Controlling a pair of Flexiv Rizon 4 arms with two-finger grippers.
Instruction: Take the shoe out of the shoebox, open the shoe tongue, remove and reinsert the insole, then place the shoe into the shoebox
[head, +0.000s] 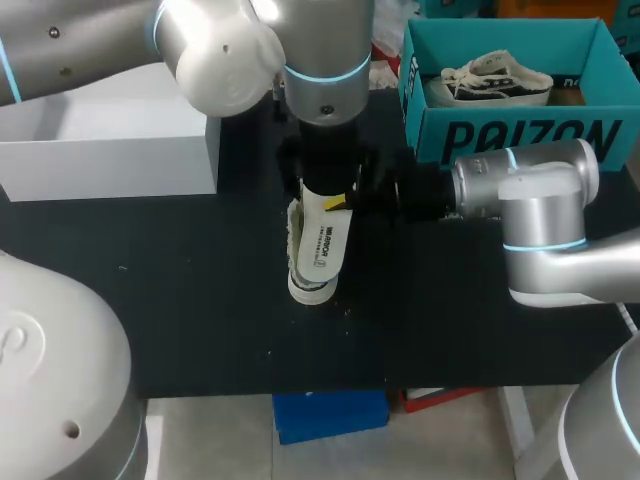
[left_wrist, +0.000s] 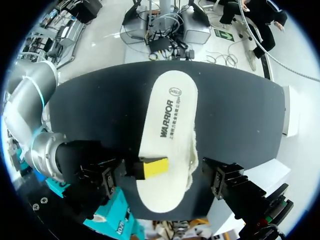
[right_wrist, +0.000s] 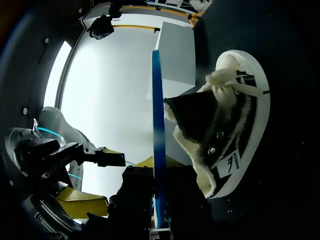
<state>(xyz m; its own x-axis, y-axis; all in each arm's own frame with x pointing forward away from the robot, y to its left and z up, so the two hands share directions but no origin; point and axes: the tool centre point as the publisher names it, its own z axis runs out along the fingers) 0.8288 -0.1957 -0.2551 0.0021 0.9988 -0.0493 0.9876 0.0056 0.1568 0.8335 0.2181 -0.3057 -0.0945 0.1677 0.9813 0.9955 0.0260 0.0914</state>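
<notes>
Left wrist view: the insole (left_wrist: 170, 130) is held clear above the shoe (right_wrist: 235, 115), upper face to the camera. The right gripper (left_wrist: 151, 167) is clamped on it near one end, with one yellow finger on the top face and the other hidden beneath. The left gripper (left_wrist: 162, 182) hangs over the same end, its fingers spread wide to either side of the insole and touching neither edge.

Right wrist view: the shoe stands on its sole on the tabletop (head: 200, 300), just under the insole, with its opening upward. The shoebox (head: 520, 140) sits well apart at the far right, with a second shoe (head: 495, 78) inside.

Handling, as judged:
- **Insole:** it is thin, light and pliant. Gripped at one end only, the free end is likely to sag or twist. A flat pinch across the thickness at one end suits it, leaving the other end free to feed in.
- **Shoe:** it is light, with a stiff rubber sole and a soft, fleecy upper that will collapse if squeezed. The heel collar or the sidewall just above the sole is the better hold.

Markings:
- **Insole:** dark lettering runs lengthwise on the top face, with a round stamp near the far end.
- **Shoe:** there is a small printed mark on its side.
- **Shoebox:** large dark lettering covers the front wall.
- None of these is transcribed
</notes>
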